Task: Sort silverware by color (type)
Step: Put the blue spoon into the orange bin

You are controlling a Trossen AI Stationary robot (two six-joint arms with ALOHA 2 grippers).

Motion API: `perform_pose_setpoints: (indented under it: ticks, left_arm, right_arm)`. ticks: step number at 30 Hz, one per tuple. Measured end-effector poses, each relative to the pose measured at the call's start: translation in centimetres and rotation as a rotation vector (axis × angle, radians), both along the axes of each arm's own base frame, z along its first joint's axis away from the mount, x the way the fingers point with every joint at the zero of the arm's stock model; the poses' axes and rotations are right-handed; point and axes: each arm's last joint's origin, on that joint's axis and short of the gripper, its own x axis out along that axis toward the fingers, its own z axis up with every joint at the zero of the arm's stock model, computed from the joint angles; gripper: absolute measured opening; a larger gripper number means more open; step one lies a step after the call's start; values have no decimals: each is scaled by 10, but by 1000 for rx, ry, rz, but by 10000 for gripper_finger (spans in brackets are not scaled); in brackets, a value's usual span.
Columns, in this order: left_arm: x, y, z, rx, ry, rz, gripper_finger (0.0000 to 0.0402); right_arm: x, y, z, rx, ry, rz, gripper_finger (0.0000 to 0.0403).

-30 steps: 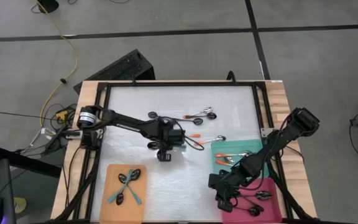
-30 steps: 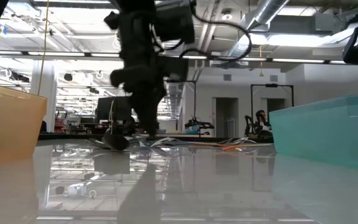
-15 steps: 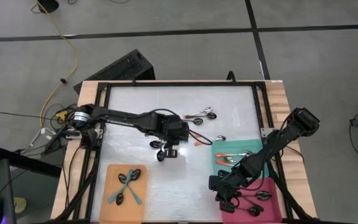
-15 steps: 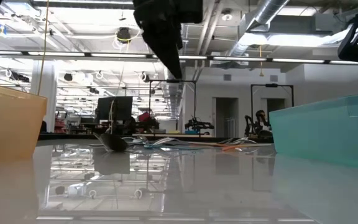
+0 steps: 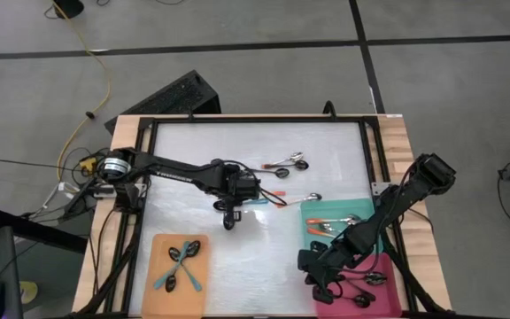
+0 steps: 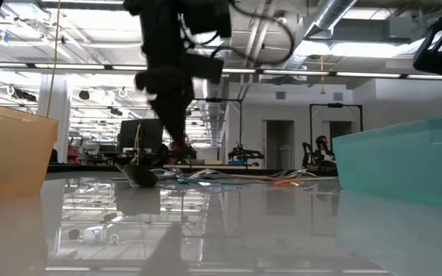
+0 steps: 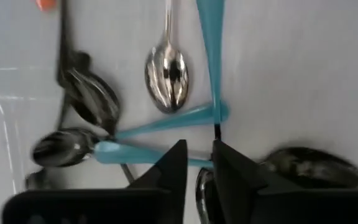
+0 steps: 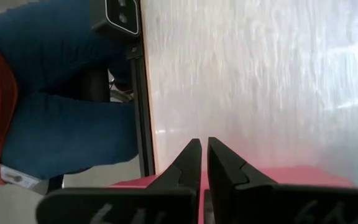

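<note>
Loose spoons lie mid-table: teal-handled ones (image 7: pixel 166 121), a silver spoon (image 7: pixel 166 71) and dark bowls (image 7: pixel 92 102), with orange-handled ones (image 5: pixel 277 193) beside them and more silver ones (image 5: pixel 286 162) farther back. My left gripper (image 5: pixel 230 217) stands low over this pile, pointing down. Its fingers are a narrow gap apart (image 7: pixel 199 163), over a teal handle (image 7: pixel 135 153); I cannot tell whether they touch it. My right gripper (image 5: pixel 321 283) is shut and empty (image 8: pixel 204 149) at the pink tray's near left corner.
The orange tray (image 5: pixel 162 252) at the near left holds teal spoons (image 5: pixel 182 257). The teal tray (image 5: pixel 361 211) holds orange spoons (image 5: pixel 321 226). The pink tray (image 5: pixel 388 266) holds dark spoons (image 5: pixel 361 282). A person in blue trousers (image 8: pixel 61 112) sits by the table's edge.
My left gripper has risen off the spoon pile, then come partway back down over it.
</note>
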Motion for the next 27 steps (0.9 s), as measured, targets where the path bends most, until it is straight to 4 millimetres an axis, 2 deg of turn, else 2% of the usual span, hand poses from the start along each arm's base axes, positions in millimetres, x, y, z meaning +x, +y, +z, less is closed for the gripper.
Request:
perform_pose_setpoints:
  ticks: [4, 8, 21, 27]
  left_arm:
    - [-6, 3, -22, -11, -5, 17, 101]
    - [-8, 5, -32, -47, -32, 41, 123]
    - [-2, 7, -32, -73, -94, 26, 128]
    - [1, 10, -45, -121, -58, 27, 128]
  right_arm:
    - [0, 0, 0, -15, -14, 4, 36]
    - [1, -1, 0, -19, -17, 2, 36]
    - [2, -2, 0, -51, -42, -25, 36]
    - [2, -3, 0, -55, -38, -25, 36]
